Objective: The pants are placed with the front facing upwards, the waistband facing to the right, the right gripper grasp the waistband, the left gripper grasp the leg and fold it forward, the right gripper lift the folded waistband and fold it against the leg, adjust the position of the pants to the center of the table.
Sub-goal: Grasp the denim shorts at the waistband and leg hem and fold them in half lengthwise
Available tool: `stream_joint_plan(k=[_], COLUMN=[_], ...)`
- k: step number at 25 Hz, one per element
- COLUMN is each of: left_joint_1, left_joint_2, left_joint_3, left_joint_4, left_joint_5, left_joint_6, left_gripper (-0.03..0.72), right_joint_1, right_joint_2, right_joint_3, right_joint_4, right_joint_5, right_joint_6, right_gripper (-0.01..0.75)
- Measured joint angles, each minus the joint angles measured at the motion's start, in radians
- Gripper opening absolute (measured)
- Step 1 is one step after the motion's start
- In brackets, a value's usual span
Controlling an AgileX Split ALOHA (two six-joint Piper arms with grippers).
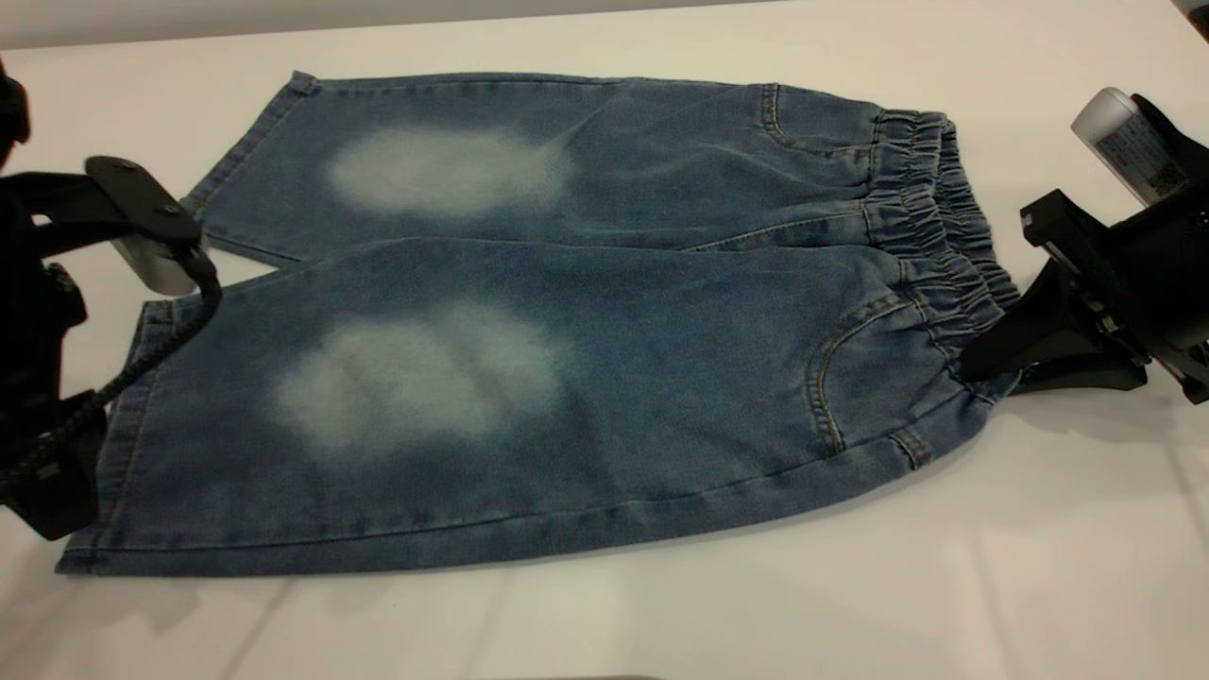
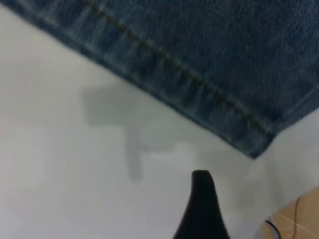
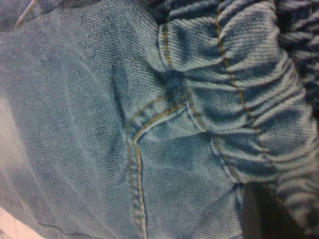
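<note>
The blue denim pants lie flat on the white table, front up, legs pointing left. The ruffled waistband is at the right end. My right gripper is at the near corner of the waistband, shut on it. In the right wrist view a dark finger is pushed into the gathered waistband. My left gripper hovers by the near leg's hem, open and apart from the cloth. Only one finger shows in the left wrist view, a short way from the hem corner.
The table's edge and a strip of tan floor show beside the left gripper. A black braided cable hangs across the near leg's hem. Bare tabletop lies in front of the pants and to the right.
</note>
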Motion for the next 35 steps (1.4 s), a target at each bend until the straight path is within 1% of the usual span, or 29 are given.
stream_joint_plan(k=[4, 10, 21, 23, 26, 29, 32, 34, 35], left_joint_1=[-0.012, -0.038, -0.039, -0.039, -0.039, -0.039, -0.039, -0.039, -0.039], left_joint_2=[0.036, 0.083, 0.169, 0.175, 0.180, 0.182, 0.183, 0.184, 0.184], left_joint_3=[-0.001, -0.001, -0.004, -0.010, -0.012, -0.014, -0.014, -0.014, -0.014], left_joint_4=[0.002, 0.003, 0.008, 0.011, 0.029, 0.082, 0.135, 0.155, 0.157], left_joint_5=[-0.049, -0.066, -0.086, -0.085, -0.088, -0.096, -0.104, -0.104, -0.104], left_joint_6=[0.038, 0.047, 0.047, 0.047, 0.046, 0.000, -0.084, -0.141, -0.164], left_gripper=[0.515, 0.515, 0.514, 0.497, 0.419, 0.274, 0.148, 0.105, 0.097], right_joint_1=[0.000, 0.000, 0.000, 0.000, 0.000, 0.000, 0.000, 0.000, 0.000], right_joint_2=[0.000, 0.000, 0.000, 0.000, 0.000, 0.000, 0.000, 0.000, 0.000], right_joint_3=[0.000, 0.000, 0.000, 0.000, 0.000, 0.000, 0.000, 0.000, 0.000], right_joint_4=[0.001, 0.002, 0.003, 0.003, 0.003, 0.003, 0.003, 0.003, 0.003], right_joint_5=[0.003, 0.005, 0.005, 0.005, 0.006, 0.009, 0.016, 0.022, 0.023], right_joint_6=[-0.011, -0.018, -0.018, -0.018, -0.018, -0.018, -0.018, -0.020, -0.020], right_gripper=[0.045, 0.048, 0.050, 0.050, 0.050, 0.052, 0.052, 0.054, 0.055])
